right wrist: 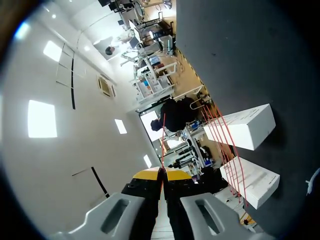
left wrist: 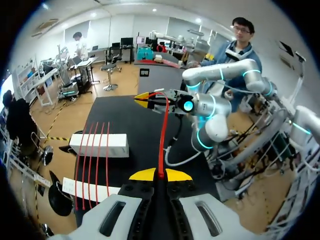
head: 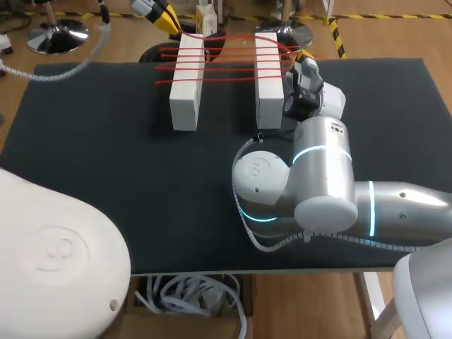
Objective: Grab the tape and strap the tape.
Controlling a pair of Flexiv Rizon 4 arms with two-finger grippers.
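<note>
Two white blocks [head: 187, 81] [head: 268, 78] stand side by side at the table's far edge, with several strands of red tape [head: 226, 60] stretched across both. My left gripper [head: 164, 15] hangs beyond the far edge, shut on the tape. In the left wrist view the gripper [left wrist: 160, 175] pinches a red strand [left wrist: 163, 135] that runs straight to my right gripper [left wrist: 148, 99]. My right gripper [head: 302, 56] sits beside the right block, and its wrist view shows it [right wrist: 162, 174] shut on the red strand [right wrist: 163, 145], with the blocks [right wrist: 247, 127] [right wrist: 252, 180] off to one side.
The dark table mat [head: 106, 176] is bare in front of the blocks. My right arm's big elbow [head: 311, 176] lies over the table's middle right. My left arm's big white joint fills the near left corner.
</note>
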